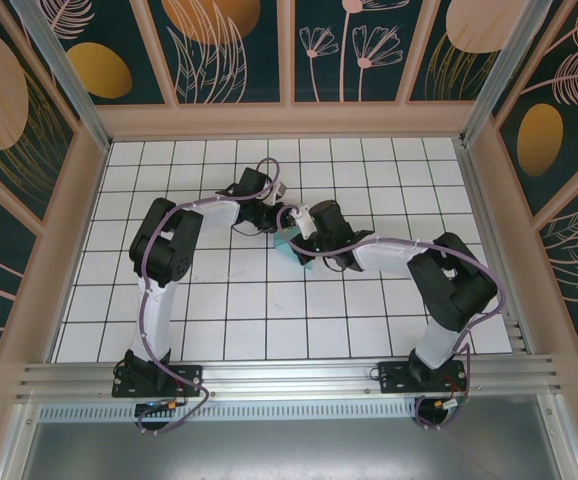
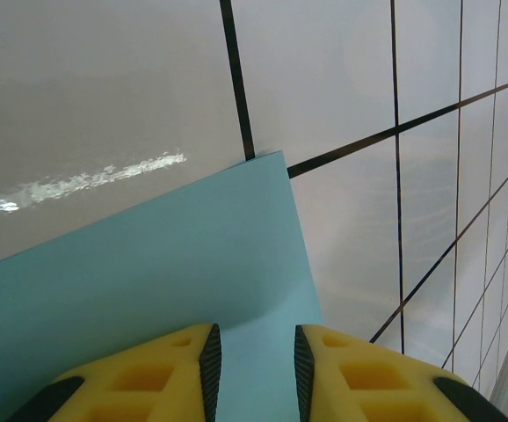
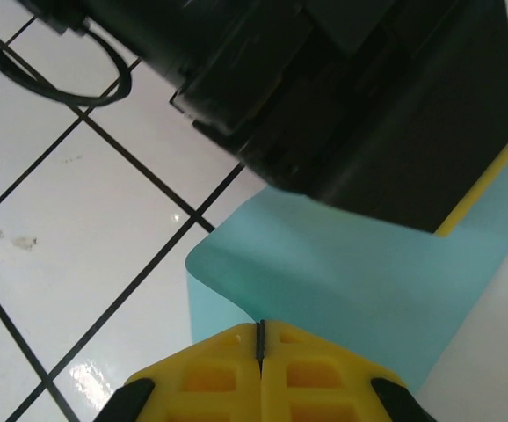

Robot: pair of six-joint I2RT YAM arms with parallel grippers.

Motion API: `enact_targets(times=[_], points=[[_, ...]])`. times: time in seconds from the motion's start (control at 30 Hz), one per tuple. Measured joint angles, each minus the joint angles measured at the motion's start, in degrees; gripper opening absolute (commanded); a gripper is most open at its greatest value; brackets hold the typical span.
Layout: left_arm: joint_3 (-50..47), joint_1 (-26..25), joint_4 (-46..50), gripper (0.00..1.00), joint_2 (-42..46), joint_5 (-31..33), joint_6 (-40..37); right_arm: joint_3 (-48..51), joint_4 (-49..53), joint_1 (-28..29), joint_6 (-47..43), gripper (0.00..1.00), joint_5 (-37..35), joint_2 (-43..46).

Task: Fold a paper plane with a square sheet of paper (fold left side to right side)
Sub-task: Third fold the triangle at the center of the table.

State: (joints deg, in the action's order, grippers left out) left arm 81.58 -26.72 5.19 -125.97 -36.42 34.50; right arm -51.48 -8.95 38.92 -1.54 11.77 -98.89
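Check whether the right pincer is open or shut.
Shut: the right pincer shows its yellow fingers pressed together, no gap, over the turquoise paper.

Surface: I see the surface (image 1: 269,320) running back from the arm bases at its near edge.
Sheet: the square sheet of paper (image 1: 291,248) lies on the surface near its middle, between my two hands.
Left hand: the left hand (image 1: 271,222) sits just behind and left of the sheet; in its wrist view its tips stand over the sheet.
Right hand: the right hand (image 1: 311,246) sits just right of the sheet; in its wrist view its tips meet at the sheet's near edge, with the left hand over the far side.
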Motion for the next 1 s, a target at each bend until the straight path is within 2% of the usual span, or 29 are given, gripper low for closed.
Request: enact_targets(times=[1.0], points=[[0.13, -0.09, 0.02, 0.3, -0.09, 0.07, -0.07, -2.51, 4.94, -3.72, 4.17, 0.0, -0.17, -5.57]])
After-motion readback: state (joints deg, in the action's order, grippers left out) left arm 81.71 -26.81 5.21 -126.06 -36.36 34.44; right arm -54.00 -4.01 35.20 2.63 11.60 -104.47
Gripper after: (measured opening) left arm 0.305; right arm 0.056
